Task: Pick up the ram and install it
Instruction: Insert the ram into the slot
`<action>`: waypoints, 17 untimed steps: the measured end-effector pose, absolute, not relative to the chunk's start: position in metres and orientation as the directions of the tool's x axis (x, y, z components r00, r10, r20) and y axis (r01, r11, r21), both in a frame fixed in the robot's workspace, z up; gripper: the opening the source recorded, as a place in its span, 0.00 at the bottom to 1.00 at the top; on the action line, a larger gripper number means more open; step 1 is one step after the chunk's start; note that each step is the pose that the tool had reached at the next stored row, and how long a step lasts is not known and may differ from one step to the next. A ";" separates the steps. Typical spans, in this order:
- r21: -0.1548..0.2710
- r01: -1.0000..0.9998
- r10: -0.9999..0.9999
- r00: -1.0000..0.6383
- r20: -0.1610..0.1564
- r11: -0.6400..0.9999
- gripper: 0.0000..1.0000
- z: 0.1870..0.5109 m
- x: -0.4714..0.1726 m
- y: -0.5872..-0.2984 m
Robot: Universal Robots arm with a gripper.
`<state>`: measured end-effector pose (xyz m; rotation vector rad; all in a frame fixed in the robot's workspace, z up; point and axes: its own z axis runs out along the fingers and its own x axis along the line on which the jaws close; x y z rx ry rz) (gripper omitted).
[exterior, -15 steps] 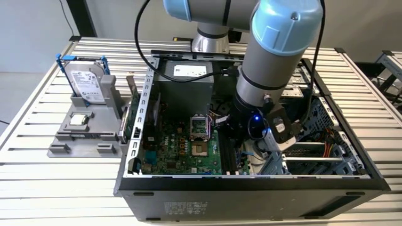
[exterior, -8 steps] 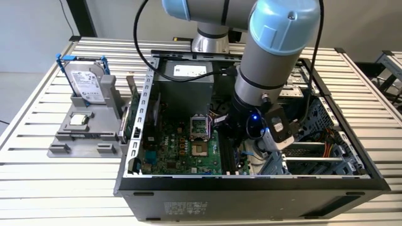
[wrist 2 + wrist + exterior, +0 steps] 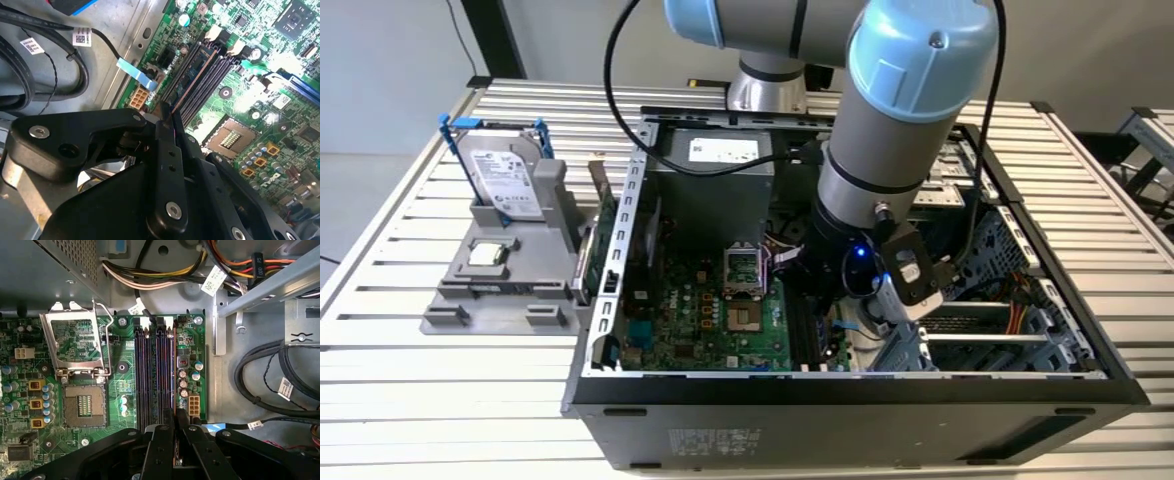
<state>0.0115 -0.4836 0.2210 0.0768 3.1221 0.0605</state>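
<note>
The ram [image 3: 196, 70] is a thin dark stick seen edge-on, and it stands among the black memory slots [image 3: 150, 375] of the green motherboard [image 3: 707, 320]. In the first wrist view the ram [image 3: 173, 375] lines up with the slot nearest the row of capacitors. My gripper [image 3: 167, 112] is shut on one end of the stick, its black fingers [image 3: 162, 440] pressed to both faces. In the exterior view the gripper [image 3: 827, 310] is low inside the open computer case [image 3: 854, 400]. Whether the stick is fully seated I cannot tell.
An open processor socket [image 3: 85, 405] lies beside the slots. Black cables [image 3: 270, 370] and a metal drive cage [image 3: 987, 320] crowd the other side. Outside the case, a grey fixture [image 3: 494, 290] holds a silver hard drive with blue rails [image 3: 500, 170], with a green card [image 3: 604, 235] next to it.
</note>
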 end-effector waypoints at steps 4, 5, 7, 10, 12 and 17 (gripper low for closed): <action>0.039 0.040 0.040 -0.999 -0.015 0.998 0.00 0.221 0.012 -0.484; 0.039 0.033 0.034 -0.999 -0.015 0.999 0.00 0.221 0.012 -0.484; 0.039 0.029 0.029 -0.999 -0.014 0.999 0.00 0.222 0.012 -0.484; 0.039 0.028 0.028 -1.000 -0.014 0.999 0.00 0.221 0.012 -0.484; 0.039 0.028 0.028 -1.000 -0.013 0.999 0.00 0.219 0.012 -0.484; 0.038 0.028 0.028 -1.000 -0.013 0.999 0.00 0.215 0.013 -0.484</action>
